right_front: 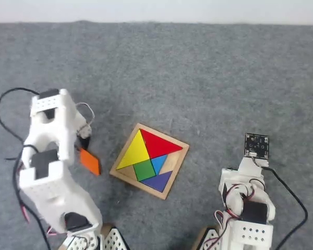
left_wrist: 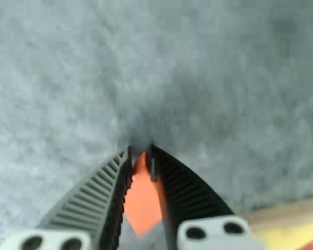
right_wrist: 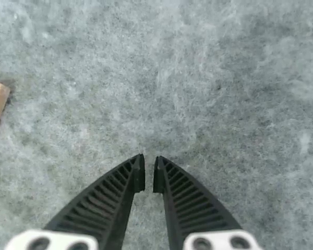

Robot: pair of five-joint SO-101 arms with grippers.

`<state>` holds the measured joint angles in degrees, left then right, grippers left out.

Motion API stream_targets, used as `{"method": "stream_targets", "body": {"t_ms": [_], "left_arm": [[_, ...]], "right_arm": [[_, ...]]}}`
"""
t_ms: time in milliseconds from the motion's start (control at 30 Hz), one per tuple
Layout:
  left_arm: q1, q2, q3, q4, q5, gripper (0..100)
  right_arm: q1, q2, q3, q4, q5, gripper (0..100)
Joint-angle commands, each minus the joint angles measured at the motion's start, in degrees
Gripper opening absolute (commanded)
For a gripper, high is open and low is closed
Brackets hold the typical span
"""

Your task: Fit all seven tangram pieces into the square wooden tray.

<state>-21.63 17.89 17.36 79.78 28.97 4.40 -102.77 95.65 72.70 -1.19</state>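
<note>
Orange flat wooden tangram piece [left_wrist: 141, 200] shows broad face up against the grey felt-covered desk [right_front: 208, 78], with the closed tips of the left pincer only at its far corner. In the high view it is just beside the left corner of the square wooden tray [right_front: 183, 149], apart from it; whether it touches the felt I cannot tell.

It looks thin, stiff and light, with smooth painted faces, so a hold across the edges near the middle seems right. A grip out at a corner would probably let it swivel.

Inside the tray lie a yellow triangle [right_front: 134, 152], a red triangle [right_front: 159, 143], a green square [right_front: 144, 170], a small blue triangle [right_front: 159, 164] and a purple piece [right_front: 157, 182], packed edge to edge. Bare wood [right_front: 171, 162] shows toward the tray's right corner, and that is likely the slot. Reaching it means crossing the raised rim and the seated pieces, which a low pass could knock loose.

Well off to the right, the right pincer [right_wrist: 148, 174] points at bare felt, its tips all but meeting and holding nothing, clear of the path.
</note>
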Motion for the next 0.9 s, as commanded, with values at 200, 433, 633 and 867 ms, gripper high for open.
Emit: {"method": "stream_targets", "body": {"t_ms": [200, 433, 633, 867], "left_arm": [[-3.5, -16.7, 0.7, 2.5, -8.0, 9], [-10.9, -32.5, 1.0, 3.5, -11.2, 18], [-22.1, -41.1, 1.3, 2.8, -15.6, 18], [-28.7, -42.1, 7.5, 0.8, -20.0, 18]], "right_arm": [[0.5, -1.1, 0.8, 0.4, 0.4, 4.8], [-5.3, -1.2, 0.8, 0.4, 0.4, 4.8], [-11.3, -1.2, 0.8, 0.4, 0.5, 4.8], [-16.8, -1.2, 0.5, -4.1, 6.2, 6.3]]}}
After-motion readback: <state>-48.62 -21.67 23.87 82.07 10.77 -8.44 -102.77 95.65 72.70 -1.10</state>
